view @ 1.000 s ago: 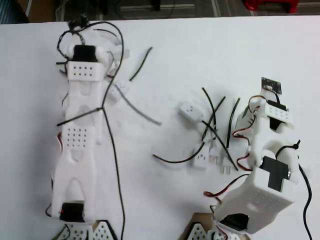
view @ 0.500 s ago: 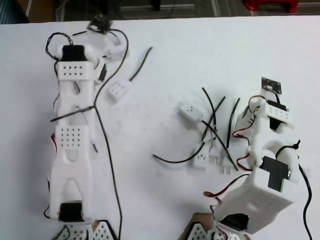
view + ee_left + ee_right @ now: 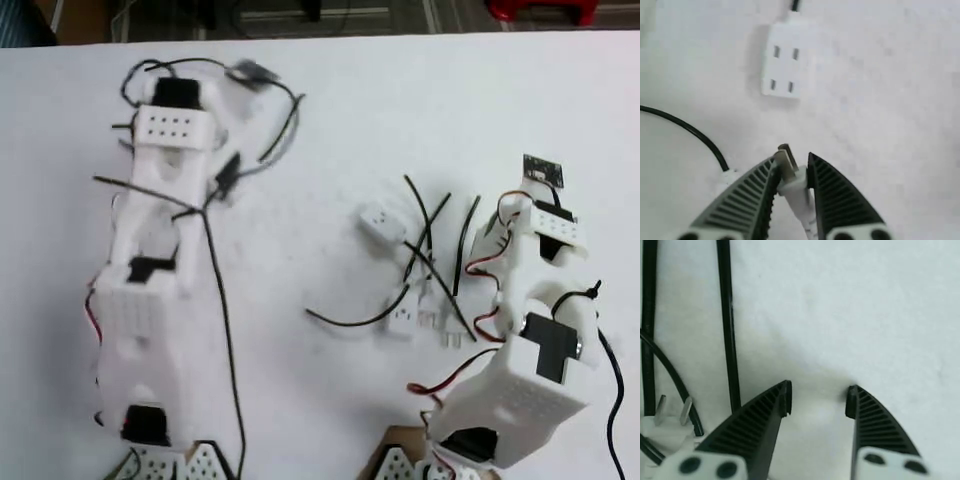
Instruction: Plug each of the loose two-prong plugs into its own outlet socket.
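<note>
My left gripper (image 3: 792, 161) is shut on a white two-prong plug (image 3: 795, 187) whose prongs stick out past the fingertips. A white outlet block (image 3: 785, 65) with two pairs of slots lies on the table just ahead of those prongs. In the high view the left arm (image 3: 170, 125) stands at the far left. A second outlet block (image 3: 382, 222) lies mid-table, with loose white plugs (image 3: 405, 320) nearer the front. My right gripper (image 3: 817, 395) hangs open over bare table, beside black cables (image 3: 725, 315) and a loose plug (image 3: 662, 427).
Black cable pieces (image 3: 430, 235) cross between the mid-table outlet block and the right arm (image 3: 535, 250). A long black cable (image 3: 225, 310) trails along the left arm. The table's far edge (image 3: 400, 36) runs behind. A black cable (image 3: 690, 132) curves beside the left fingers.
The left arm has folded back and swung its wrist to the right with the plug in its grip, dragging the cables along. The right arm has kept still.
</note>
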`<action>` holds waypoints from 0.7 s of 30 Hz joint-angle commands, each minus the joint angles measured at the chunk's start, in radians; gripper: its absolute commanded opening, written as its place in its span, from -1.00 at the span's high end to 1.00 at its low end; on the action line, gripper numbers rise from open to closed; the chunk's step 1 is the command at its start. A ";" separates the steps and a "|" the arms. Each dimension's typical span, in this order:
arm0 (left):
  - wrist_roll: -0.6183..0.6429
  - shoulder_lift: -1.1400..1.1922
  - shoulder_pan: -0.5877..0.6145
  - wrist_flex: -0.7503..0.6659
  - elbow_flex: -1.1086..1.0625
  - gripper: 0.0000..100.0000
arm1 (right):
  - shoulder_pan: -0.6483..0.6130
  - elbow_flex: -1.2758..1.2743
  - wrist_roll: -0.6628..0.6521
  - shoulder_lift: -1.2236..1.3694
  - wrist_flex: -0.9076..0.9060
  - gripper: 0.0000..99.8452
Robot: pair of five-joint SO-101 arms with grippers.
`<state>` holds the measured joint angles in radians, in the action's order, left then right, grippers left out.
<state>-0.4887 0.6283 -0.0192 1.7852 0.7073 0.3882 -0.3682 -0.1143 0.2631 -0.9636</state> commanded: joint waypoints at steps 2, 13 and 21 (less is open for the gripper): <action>-0.068 -0.266 -0.033 -0.058 -0.338 0.95 | 0.004 0.018 0.009 0.012 0.041 0.58; -0.158 -0.680 -0.176 -0.569 -1.151 0.95 | 0.005 0.017 0.009 0.012 0.039 0.58; -0.305 -0.990 -0.298 -0.852 -1.620 0.95 | 0.005 0.017 0.009 0.012 0.038 0.58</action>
<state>-0.7173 -0.2355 -0.2785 1.0073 -0.7748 0.3882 -0.3682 -0.1143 0.2631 -0.9636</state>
